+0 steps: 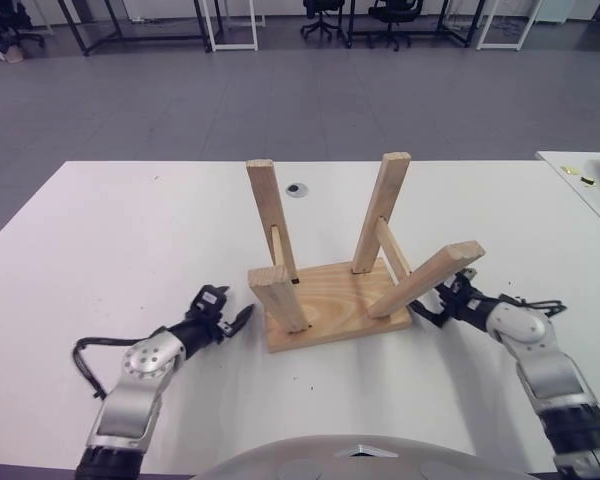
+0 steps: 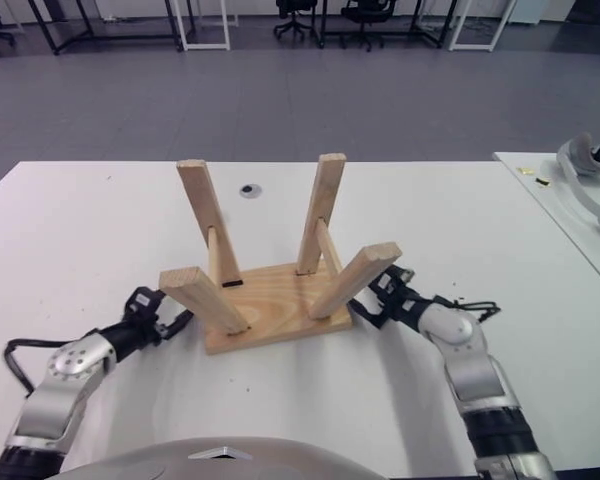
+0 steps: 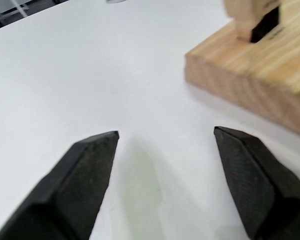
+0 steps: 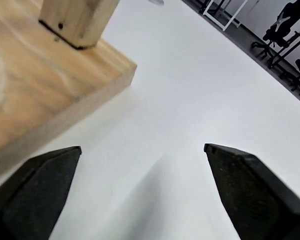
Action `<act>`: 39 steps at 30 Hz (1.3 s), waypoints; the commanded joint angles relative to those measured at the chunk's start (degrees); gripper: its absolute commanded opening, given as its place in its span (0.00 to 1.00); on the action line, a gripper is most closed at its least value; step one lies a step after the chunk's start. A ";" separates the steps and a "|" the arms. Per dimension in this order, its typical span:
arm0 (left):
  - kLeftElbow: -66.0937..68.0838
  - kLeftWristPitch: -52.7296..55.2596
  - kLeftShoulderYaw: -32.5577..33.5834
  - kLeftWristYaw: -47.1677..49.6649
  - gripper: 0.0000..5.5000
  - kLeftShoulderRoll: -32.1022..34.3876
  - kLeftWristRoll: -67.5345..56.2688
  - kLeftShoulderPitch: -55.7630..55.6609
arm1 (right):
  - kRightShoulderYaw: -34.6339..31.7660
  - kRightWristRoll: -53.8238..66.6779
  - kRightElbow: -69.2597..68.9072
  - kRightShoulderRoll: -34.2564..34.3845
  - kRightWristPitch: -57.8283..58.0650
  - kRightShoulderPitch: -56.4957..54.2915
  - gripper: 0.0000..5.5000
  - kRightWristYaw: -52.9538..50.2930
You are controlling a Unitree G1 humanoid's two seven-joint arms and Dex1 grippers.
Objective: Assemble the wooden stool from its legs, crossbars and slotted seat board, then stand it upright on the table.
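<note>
The wooden stool lies upside down in the middle of the white table (image 1: 120, 240), its seat board (image 1: 340, 300) flat and all its legs pointing up. The two far legs (image 1: 265, 205) (image 1: 384, 205) stand nearly upright, while the near right leg (image 1: 428, 278) leans outward. Thin crossbars (image 1: 392, 248) join the legs on each side. My left gripper (image 1: 236, 320) rests open on the table just left of the board's near corner (image 3: 230, 75), holding nothing. My right gripper (image 1: 436, 304) is open and empty at the board's right edge (image 4: 65, 105), under the leaning leg.
A small dark round fitting (image 1: 297, 188) sits in the table behind the stool. A second white table (image 2: 570, 215) stands to the right with a grey-white object (image 2: 592, 178) on it. Office chairs and desk frames stand far back across the floor.
</note>
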 commanded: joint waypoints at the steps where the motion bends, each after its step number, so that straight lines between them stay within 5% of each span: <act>1: -8.72 6.57 -1.22 1.24 0.64 -0.39 0.04 9.68 | -1.42 0.76 -2.71 -2.37 0.68 4.92 0.83 1.37; 14: -10.13 9.53 -10.51 2.42 0.64 -4.62 -3.37 8.52 | 5.02 3.46 -12.77 2.54 3.35 5.46 0.83 0.70; 18: -17.99 12.03 -5.57 -1.59 0.64 -4.18 -13.77 7.96 | 2.17 8.36 -18.90 1.02 5.12 5.96 0.83 3.43; 24: -24.50 17.38 5.64 -10.09 0.64 4.97 -26.35 5.33 | -6.12 18.42 -28.35 -7.28 12.51 6.47 0.83 10.96; 39: -28.01 20.74 10.73 -12.31 0.64 10.80 -35.14 6.52 | -12.60 25.78 -33.19 -10.96 19.39 8.61 0.83 13.60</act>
